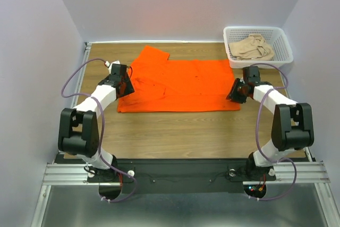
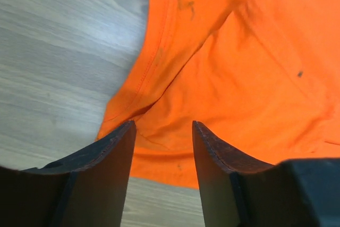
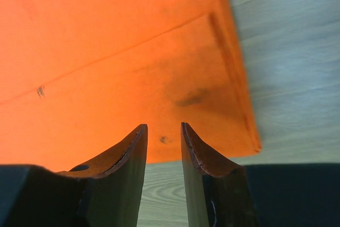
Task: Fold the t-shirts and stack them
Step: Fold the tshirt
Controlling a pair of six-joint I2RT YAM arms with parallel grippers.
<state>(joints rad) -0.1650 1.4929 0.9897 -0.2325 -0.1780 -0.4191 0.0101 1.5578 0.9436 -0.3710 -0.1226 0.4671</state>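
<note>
Shirt (image 1: 180, 86), bright orange, mostly flat.

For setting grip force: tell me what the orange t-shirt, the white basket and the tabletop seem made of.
The orange t-shirt: soft matte knit cloth, probably cotton; stitched hems and creases. The basket: white plastic, by its moulded lattice walls. The tabletop: wood or wood-look laminate, low sheen; grain lines.
</note>
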